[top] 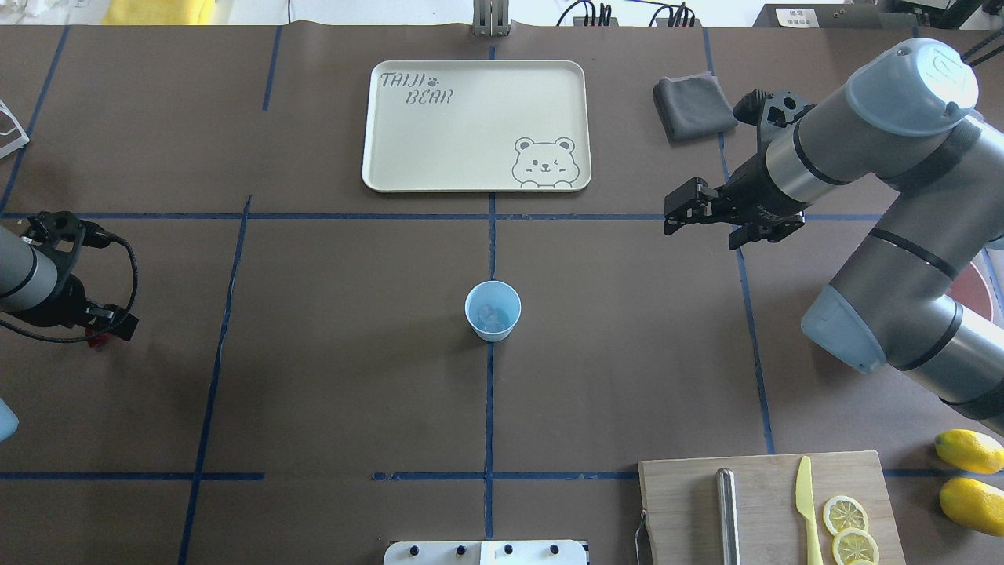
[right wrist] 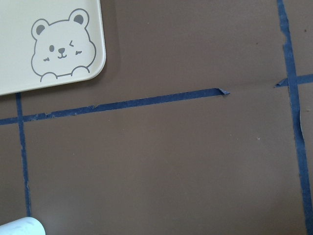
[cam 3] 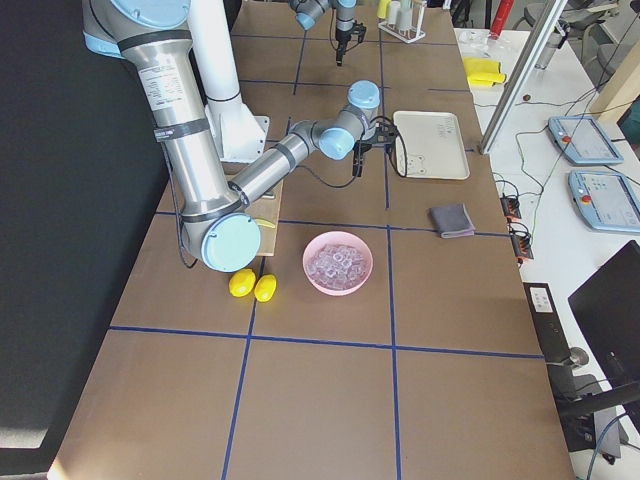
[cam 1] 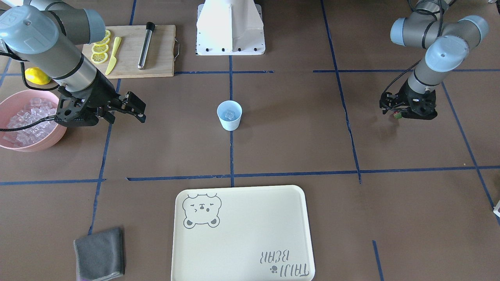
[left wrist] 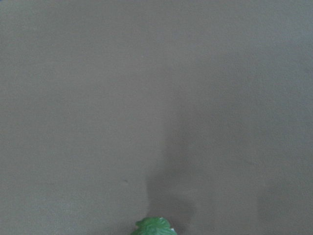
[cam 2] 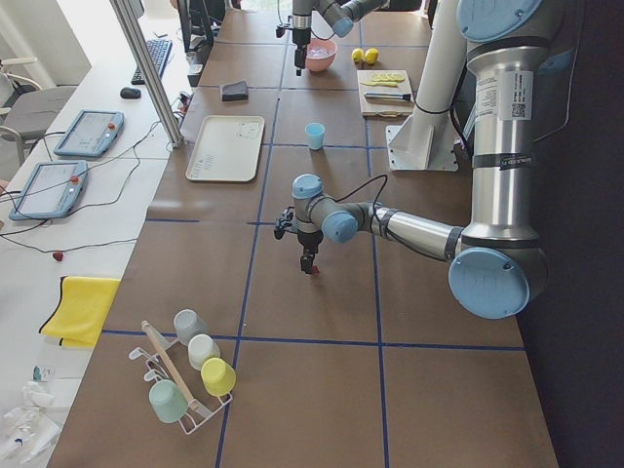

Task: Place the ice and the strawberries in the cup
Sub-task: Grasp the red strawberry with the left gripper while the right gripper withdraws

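Observation:
The pale blue cup (cam 1: 229, 115) (top: 492, 311) stands upright at the table's middle with one clear ice cube (cam 1: 229, 114) inside. More ice (cam 1: 27, 119) fills the pink bowl (cam 1: 47, 142). My left gripper (cam 1: 395, 113) (top: 98, 336) hangs low over the table far from the cup, starting to close around the small red strawberry (cam 1: 398, 114) (top: 93, 341). The strawberry's green top shows in the left wrist view (left wrist: 154, 227). My right gripper (cam 1: 134, 111) (top: 681, 213) is open and empty between bowl and cup.
A cream bear tray (cam 1: 242, 234) lies at the operators' side, with a grey cloth (cam 1: 99, 259) beside it. A cutting board (cam 1: 156, 50) holds lemon slices, a yellow knife and a metal rod. Whole lemons (top: 969, 451) lie near it. The robot base (cam 1: 230, 27) stands behind the cup.

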